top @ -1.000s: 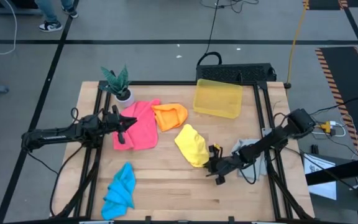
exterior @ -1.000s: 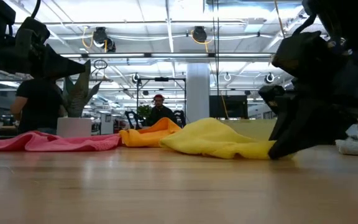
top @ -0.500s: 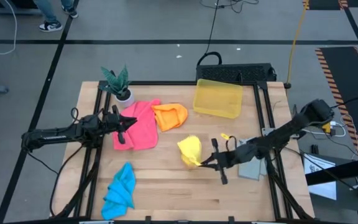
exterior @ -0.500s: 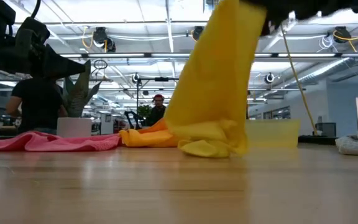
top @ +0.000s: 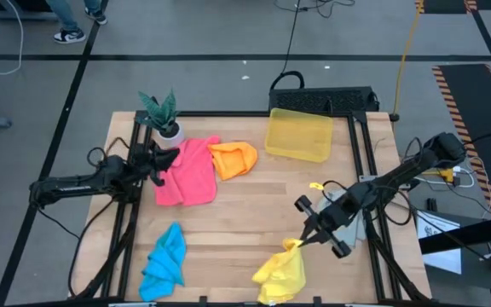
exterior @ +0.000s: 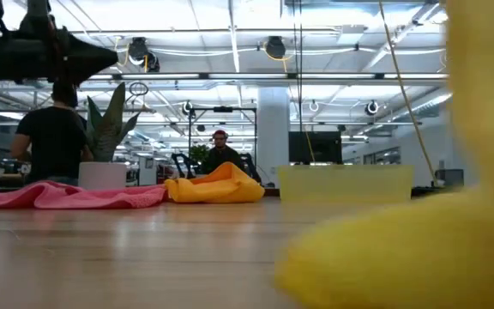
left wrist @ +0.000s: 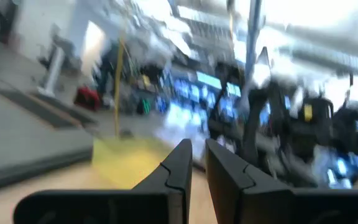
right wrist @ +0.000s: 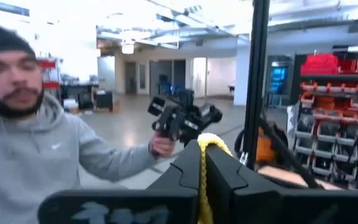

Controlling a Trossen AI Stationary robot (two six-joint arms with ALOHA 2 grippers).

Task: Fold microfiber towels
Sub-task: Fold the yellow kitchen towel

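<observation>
We see the tabletop (top: 228,222), largest item, carrying most of the cloths. Translucent yellow bin (top: 298,134) sits at the far edge, empty as far as we can tell. Pink towel (top: 187,172) lies spread on the left side, orange towel (top: 233,159) touching it just to the right, potted plant (top: 164,115) near the far-left corner. Blue towel (top: 165,261) is bunched near the front-left edge. Grey towel (top: 355,223) is mostly hidden under the right arm at the right edge. Yellow towel (top: 283,270) hangs at the front edge, right of centre — one corner pinched in the right pincer (top: 302,246), fingers clamped together on it, yellow showing between them in the right wrist view (right wrist: 202,177). The cloth trails down from that pincer toward the front edge, long axis running roughly from the pincer to the front of the tabletop, lower end bunched on the wood. Left pincer (top: 162,159) hovers by the pink towel's far-left edge, fingers nearly together, nothing held — well apart from the yellow one. We judge the right arm is the one placed to lay the yellow towel flat; the left is nearer the pink.
</observation>
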